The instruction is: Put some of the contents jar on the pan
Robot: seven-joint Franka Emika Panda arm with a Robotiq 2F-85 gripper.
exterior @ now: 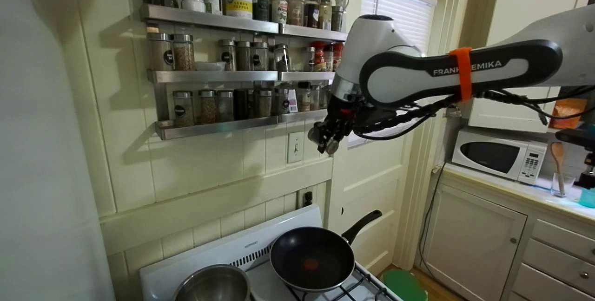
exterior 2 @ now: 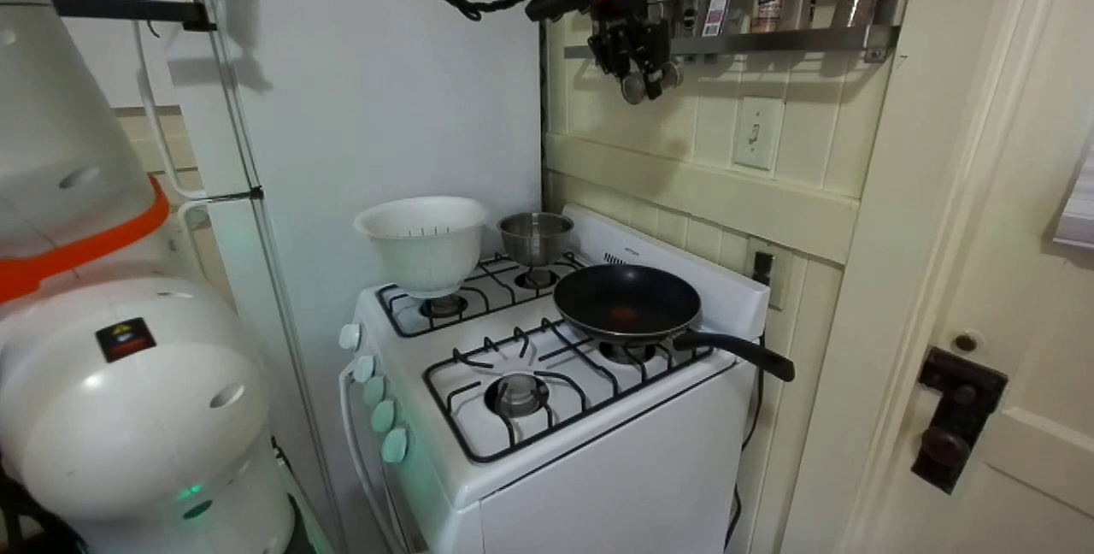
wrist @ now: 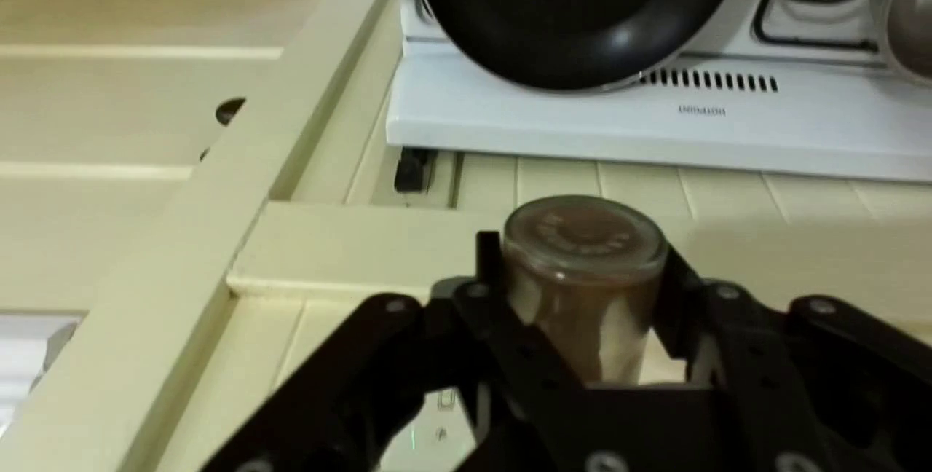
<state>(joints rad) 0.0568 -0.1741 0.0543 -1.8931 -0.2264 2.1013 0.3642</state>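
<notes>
The black pan (exterior: 311, 254) sits on the stove's back burner by the wall, and its handle sticks out over the stove's side edge. It also shows in an exterior view (exterior 2: 628, 297) and at the top of the wrist view (wrist: 575, 28). My gripper (exterior: 324, 142) is high above the pan, near the wall, and shows in an exterior view (exterior 2: 651, 85). In the wrist view the gripper (wrist: 582, 257) is shut on a glass jar (wrist: 575, 319) with brown contents. The jar's embossed glass base faces the camera. Its other end is hidden behind the gripper.
Metal wall shelves (exterior: 218, 75) full of spice jars are beside the gripper. A steel pot (exterior 2: 537, 238) and a white colander (exterior 2: 423, 246) stand on the stove (exterior 2: 598, 460). A fridge (exterior 2: 385, 92) stands beside it. A light switch (exterior: 295, 147) is on the wall.
</notes>
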